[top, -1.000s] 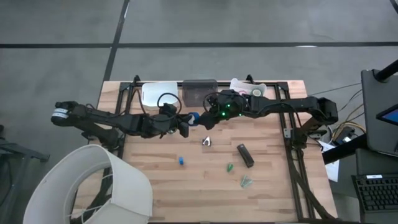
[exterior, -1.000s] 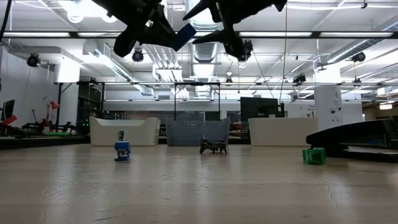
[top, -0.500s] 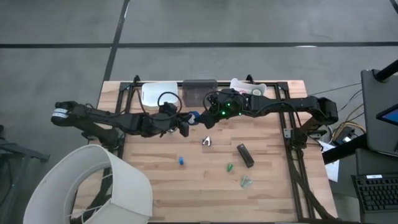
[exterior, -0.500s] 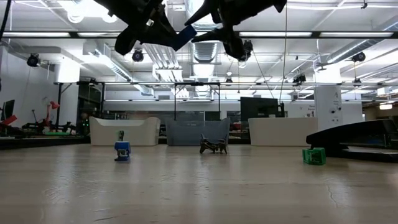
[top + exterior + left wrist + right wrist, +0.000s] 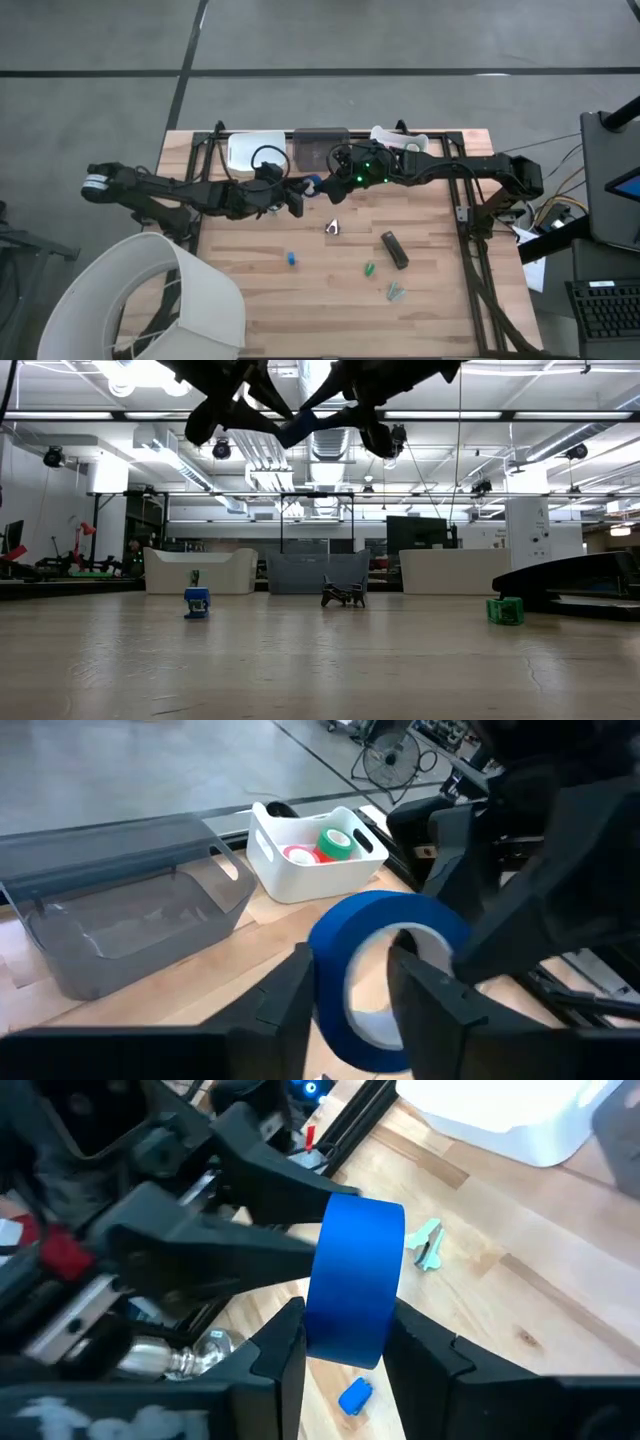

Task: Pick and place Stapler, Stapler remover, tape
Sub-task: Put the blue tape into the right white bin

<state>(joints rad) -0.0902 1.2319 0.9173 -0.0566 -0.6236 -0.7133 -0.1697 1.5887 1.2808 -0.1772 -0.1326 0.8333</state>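
**Blue tape roll between both grippers above the table**

We see the blue tape roll (image 5: 313,184) up in the air over the far middle of the wooden table (image 5: 250,290), where our two grippers meet. The right gripper (image 5: 345,1342) has one dark finger on each flat face of the roll, closed on it. In the left wrist view the left gripper (image 5: 350,982) has one finger outside the roll and the other through its open centre; we cannot tell whether these fingers press on the ring's wall or stand slightly off it.

Along the table's far edge stand a white bin (image 5: 255,148), a grey translucent bin (image 5: 120,920) and a second white bin (image 5: 310,855). This last bin holds a green tape roll (image 5: 338,843) and a red one (image 5: 298,853).

On the tabletop nearer the front lie a dark stapler (image 5: 394,250), a small dark claw-shaped piece (image 5: 332,228), a small blue item (image 5: 291,258), a small green item (image 5: 369,269) and a pale teal claw-shaped piece (image 5: 396,292). All lie apart from one another and from both grippers.
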